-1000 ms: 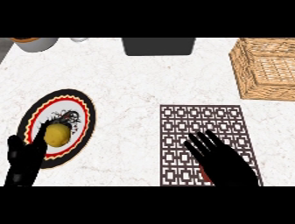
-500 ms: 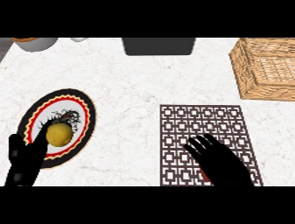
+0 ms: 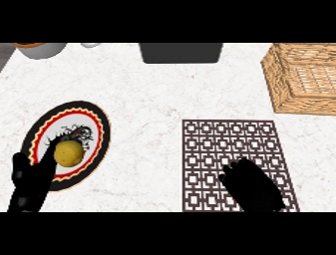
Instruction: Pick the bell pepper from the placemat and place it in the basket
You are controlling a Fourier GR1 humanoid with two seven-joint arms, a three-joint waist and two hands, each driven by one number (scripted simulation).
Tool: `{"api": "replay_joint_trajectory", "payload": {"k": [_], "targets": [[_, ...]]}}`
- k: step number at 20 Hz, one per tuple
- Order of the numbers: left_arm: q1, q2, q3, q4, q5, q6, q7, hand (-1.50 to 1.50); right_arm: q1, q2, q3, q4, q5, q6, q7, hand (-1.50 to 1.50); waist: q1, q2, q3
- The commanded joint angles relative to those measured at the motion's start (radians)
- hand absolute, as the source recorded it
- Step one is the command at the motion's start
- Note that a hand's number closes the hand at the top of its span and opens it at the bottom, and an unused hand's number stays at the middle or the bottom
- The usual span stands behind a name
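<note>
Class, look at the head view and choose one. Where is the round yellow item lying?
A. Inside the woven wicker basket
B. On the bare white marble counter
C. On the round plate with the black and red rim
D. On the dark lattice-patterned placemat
C: the round yellow item sits on the round plate with the black and red rim, at the view's left, far from the woven wicker basket.
</note>
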Motion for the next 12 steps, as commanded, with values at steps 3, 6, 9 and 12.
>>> {"api": "replay_joint_trajectory", "payload": {"k": [3, 6, 9, 12], "targets": [[0.056, -0.012, -0.01, 0.037, -0.003, -0.035, -0.005, 0.0, 0.018, -0.009, -0.019, 0.044, 0.056, -0.077, -0.06, 1.5, -0.001, 0.01, -0.013], [0.009, -0.061, -0.053, 0.011, -0.037, 0.024, 0.067, 0.0, 0.001, 0.116, -0.092, 0.084, 0.008, -0.013, 0.073, 1.5, -0.003, 0.012, -0.013], [-0.013, -0.017, -0.002, 0.051, 0.004, -0.025, 0.043, 0.0, 0.02, 0.214, -0.233, 0.128, -0.08, -0.016, 0.207, 1.5, -0.018, 0.017, -0.014], [0.003, -0.034, -0.007, 0.063, -0.005, -0.017, 0.022, 0.0, -0.012, 0.329, -0.282, 0.17, -0.066, -0.063, 0.325, 1.5, -0.008, 0.015, -0.014]]}}
